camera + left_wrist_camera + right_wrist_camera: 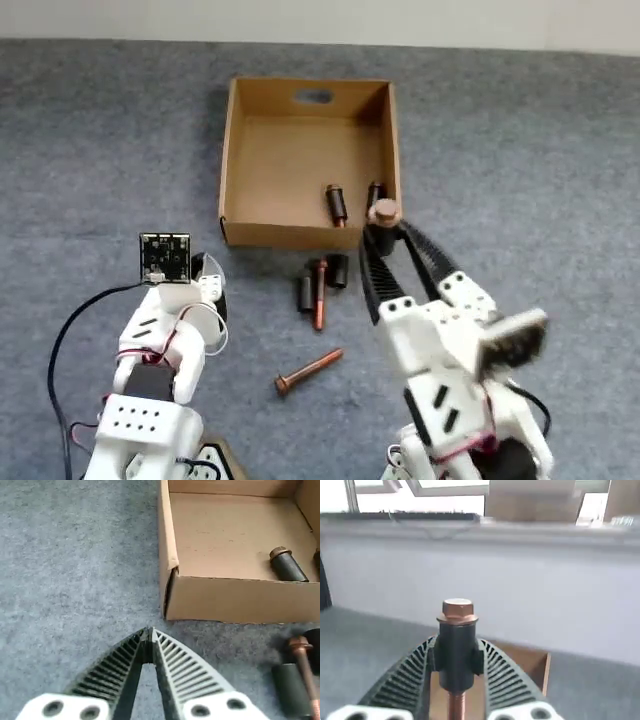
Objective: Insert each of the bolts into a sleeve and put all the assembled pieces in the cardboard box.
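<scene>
Right gripper (386,238) is clamped on a sleeve (455,665) with a bolt (457,609) through it. The copper head sits on top of the sleeve and the shank sticks out below. Held upright in the right wrist view. In the high view this assembly hangs over the near right corner of the box (232,160), just above its front wall.

Left gripper (149,631) is pinched closed with the tips touching and nothing between them. It sits low over the carpet (120,130), near the box's front left corner, on the outside.

The box is open-topped, on the carpet between and beyond the two arms. Inside is one assembled piece (335,205), lying near the front wall, right of centre, head end pointing away from the arms. A second dark part (375,190) lies against the right inner wall, partly hidden by the held assembly. Cannot tell if it has a bolt in it.

Loose parts are on the carpet just in front of the box:
- left sleeve (305,293), lying flat.
- far bolt (320,293), lying right beside the left sleeve, roughly parallel to it, head toward the box.
- right sleeve (338,270), just beside the far bolt's head, nearest the box wall.
- near bolt (308,370), lying apart from the others, closer to the arms, at a slant between the two arm bases with its head toward the left arm.

Both loose bolts are bare, outside any sleeve.
</scene>
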Robot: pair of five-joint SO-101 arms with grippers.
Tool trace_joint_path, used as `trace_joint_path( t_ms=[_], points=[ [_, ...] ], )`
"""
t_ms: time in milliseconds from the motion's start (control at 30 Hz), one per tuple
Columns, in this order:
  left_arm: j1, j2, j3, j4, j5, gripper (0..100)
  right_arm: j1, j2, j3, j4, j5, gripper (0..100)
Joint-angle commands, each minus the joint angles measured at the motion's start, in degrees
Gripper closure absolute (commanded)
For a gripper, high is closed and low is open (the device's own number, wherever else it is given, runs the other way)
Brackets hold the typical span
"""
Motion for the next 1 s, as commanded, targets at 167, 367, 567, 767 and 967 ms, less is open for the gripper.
trace_joint_path(
  t_ms=[167, 367, 567, 767, 967],
  points=[
    [-0.8, -0.7, 1.3, -1.3, -0.5, 98, -0.2, 18.2, -12.8, -2.6, -0.5, 99.0],
    [-0.8, -0.7, 1.3, -1.3, -0.5, 98, -0.1, 40.5, -21.4, -2.7, -0.6, 99.1],
    [-0.8, -0.7, 1.3, -1.3, -0.5, 98, 0.0, 66.2, -36.2, -2.7, -0.6, 99.1],
    [-0.8, -0.7, 1.3, -1.3, -0.5, 98, 2.0, 85.3, -47.4, -2.7, -0.7, 99.1],
    [-0.8, -0.7, 1.3, -1.3, -0.5, 98, 2.7, 98.0, -54.1, -5.3, -0.7, 99.1]
  ],
)
